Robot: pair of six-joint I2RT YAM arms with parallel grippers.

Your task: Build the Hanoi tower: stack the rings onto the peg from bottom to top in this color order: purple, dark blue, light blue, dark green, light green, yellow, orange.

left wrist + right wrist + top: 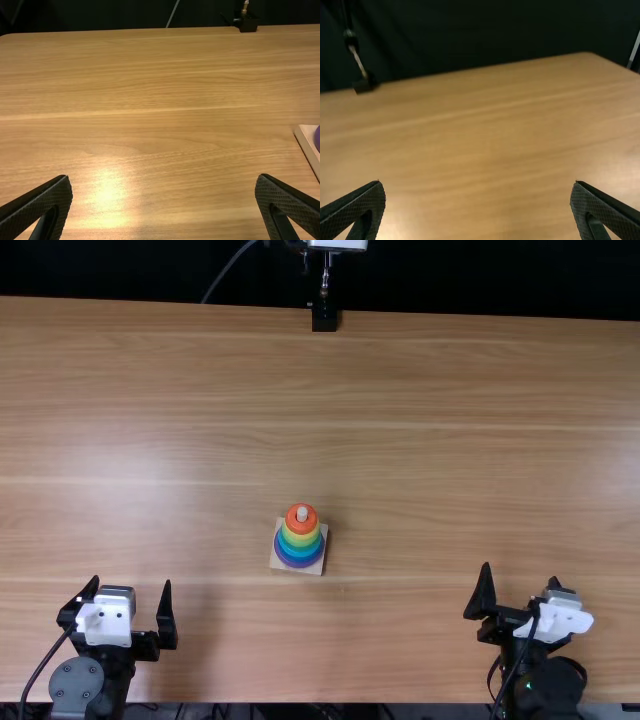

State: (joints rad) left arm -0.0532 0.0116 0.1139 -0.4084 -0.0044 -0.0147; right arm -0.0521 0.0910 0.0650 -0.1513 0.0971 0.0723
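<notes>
My left gripper (132, 583) stands open near the table's front-left, left of the ring tower, with nothing between its fingers. Open too is my right gripper (520, 574), at the front right, well away from the tower. Between them the square wooden base (317, 568) carries rings stacked around its pale peg (302, 513). Purple (296, 563) lies lowest, then blue and green shades, yellow (300, 539), and orange (301, 527) on top. In the left wrist view are the left gripper (163, 175) and the base's edge (306, 134); in the right wrist view, the right gripper (477, 181).
A black mount (324, 317) with a metal stem stands at the table's far edge. Bare wood of the table (430, 440) surrounds the tower. Dark cloth hangs behind the far edge.
</notes>
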